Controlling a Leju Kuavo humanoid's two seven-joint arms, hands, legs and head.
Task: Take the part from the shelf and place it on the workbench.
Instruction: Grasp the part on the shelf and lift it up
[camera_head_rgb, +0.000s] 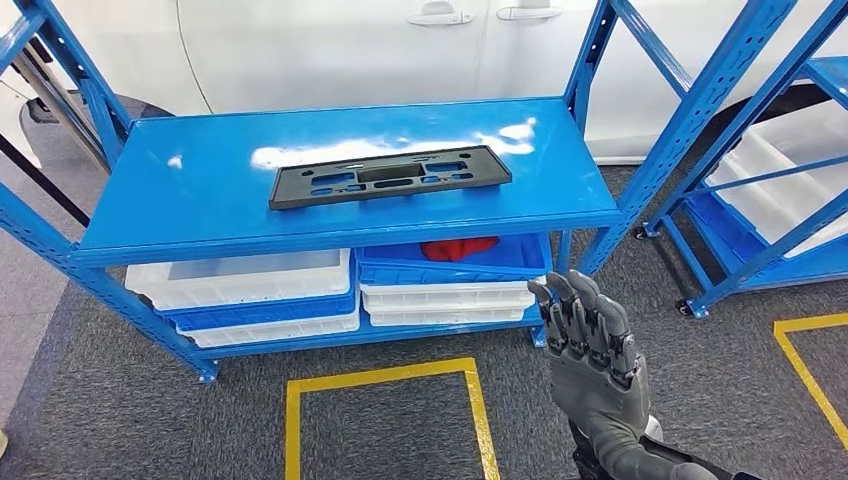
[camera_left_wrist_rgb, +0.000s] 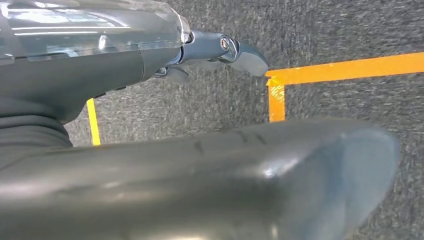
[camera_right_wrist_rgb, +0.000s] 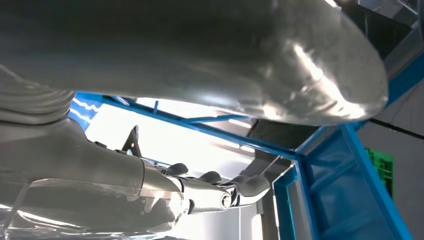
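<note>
A flat black plastic part (camera_head_rgb: 390, 176) with several cut-outs lies lengthwise on the top board of the blue shelf (camera_head_rgb: 200, 190). My right hand (camera_head_rgb: 590, 350) is raised in front of the shelf's right end, above the level of the top board and apart from the part, fingers straight and close together, holding nothing. In the right wrist view the same hand (camera_right_wrist_rgb: 220, 192) points up toward the shelf frame (camera_right_wrist_rgb: 300, 155). My left hand (camera_left_wrist_rgb: 220, 52) hangs over grey carpet, fingers extended and empty.
White and blue bins (camera_head_rgb: 260, 290) fill the lower shelf; one holds a red item (camera_head_rgb: 458, 247). A second blue rack (camera_head_rgb: 770, 190) stands at the right. Yellow tape (camera_head_rgb: 385, 380) marks squares on the grey carpet. A white car body (camera_head_rgb: 400, 40) stands behind the shelf.
</note>
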